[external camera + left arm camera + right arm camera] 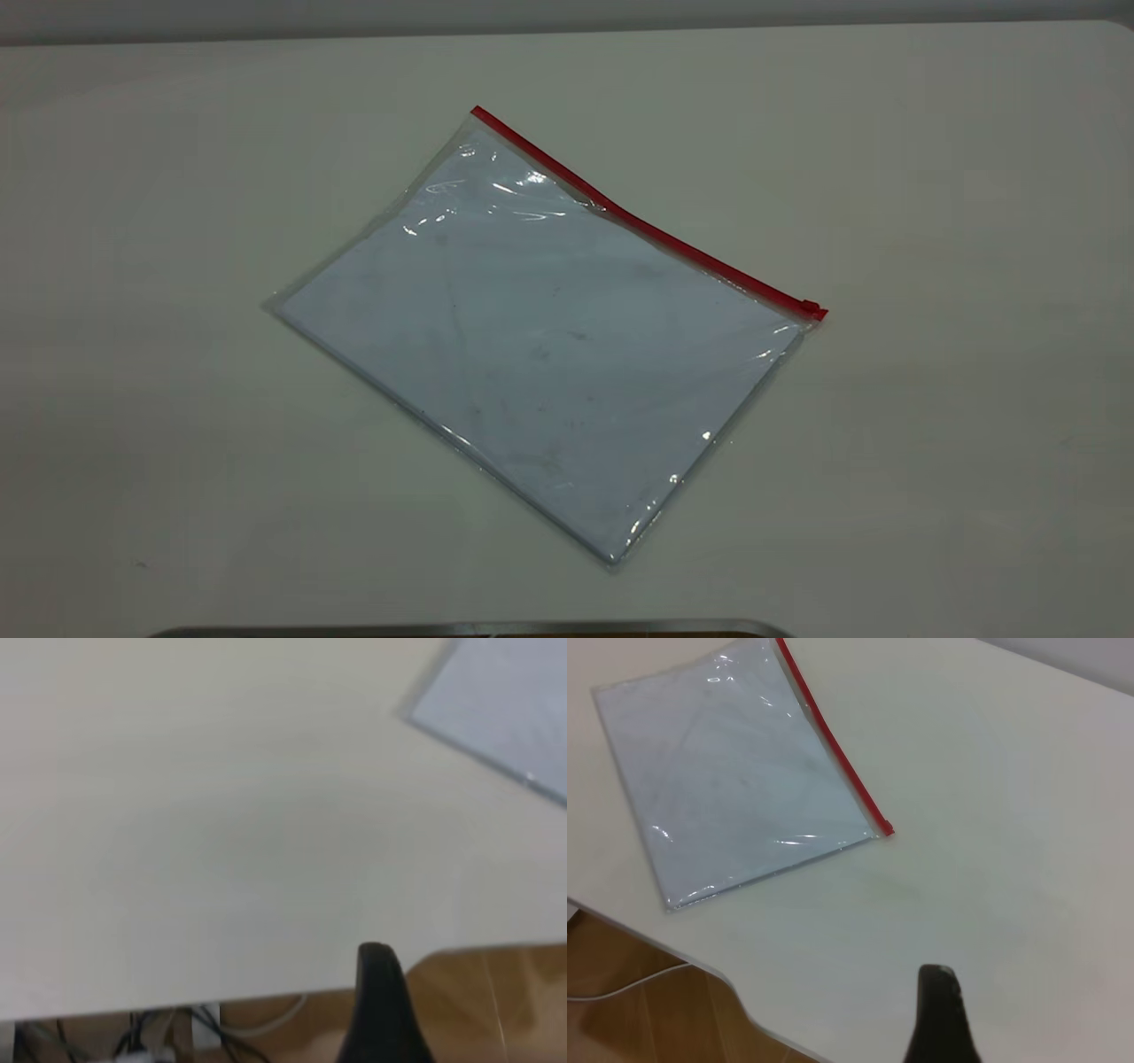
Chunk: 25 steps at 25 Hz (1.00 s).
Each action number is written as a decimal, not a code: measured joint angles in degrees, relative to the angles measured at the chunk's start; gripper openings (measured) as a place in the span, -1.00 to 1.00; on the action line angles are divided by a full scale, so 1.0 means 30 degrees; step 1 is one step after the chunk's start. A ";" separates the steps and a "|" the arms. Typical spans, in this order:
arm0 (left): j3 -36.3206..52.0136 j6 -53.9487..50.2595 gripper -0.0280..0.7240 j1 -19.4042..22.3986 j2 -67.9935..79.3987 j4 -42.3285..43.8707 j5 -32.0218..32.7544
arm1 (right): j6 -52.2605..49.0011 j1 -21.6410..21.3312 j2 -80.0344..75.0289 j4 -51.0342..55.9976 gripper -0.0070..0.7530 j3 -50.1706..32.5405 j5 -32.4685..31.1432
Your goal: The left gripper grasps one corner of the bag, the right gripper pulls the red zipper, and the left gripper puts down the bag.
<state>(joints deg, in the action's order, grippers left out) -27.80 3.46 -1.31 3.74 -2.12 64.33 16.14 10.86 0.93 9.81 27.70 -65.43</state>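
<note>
- Bag lies flat on the pale bench, turned at an angle, near the middle of the exterior view; white paper shows through the clear plastic.
- Red zipper runs along the bag's far long edge, from the upper-left end down to the right end. Its small slider tab sits at the right end of the strip.
- Corner of the bag capped by the strip's other end points away, toward the back of the bench; it rests on the surface, nothing touching it.
- Neither arm appears in the exterior view.
- Left pincer: only one dark fingertip shows in the left wrist view, hanging past the bench edge over the wooden floor and cables. One clear corner of the bag is in view well apart from it. Cannot tell if this pincer is apart or together.
- Right pincer: one dark fingertip shows in the right wrist view, above bare bench near its edge, well apart from the bag and slider end. Cannot tell its state either.
- A dark, metal-rimmed edge shows at the near side of the exterior view.
</note>
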 joint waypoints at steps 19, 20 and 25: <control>0.0000 -0.0042 0.64 0.0000 -0.1611 0.0000 0.0171 | -0.0007 0.0000 0.0000 0.0000 0.53 0.0000 0.0000; 0.0000 -0.0042 0.64 0.0000 -0.1611 0.0000 0.0171 | -0.0007 0.0000 0.0000 0.0000 0.53 0.0000 0.0000; 0.0000 -0.0042 0.64 0.0000 -0.1611 0.0000 0.0212 | -0.0007 -0.1029 0.0000 0.0000 0.53 0.0000 0.0000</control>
<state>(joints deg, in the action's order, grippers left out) -27.80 3.34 -1.31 -1.10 -2.12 64.96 16.12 7.77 0.93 9.81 27.70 -65.43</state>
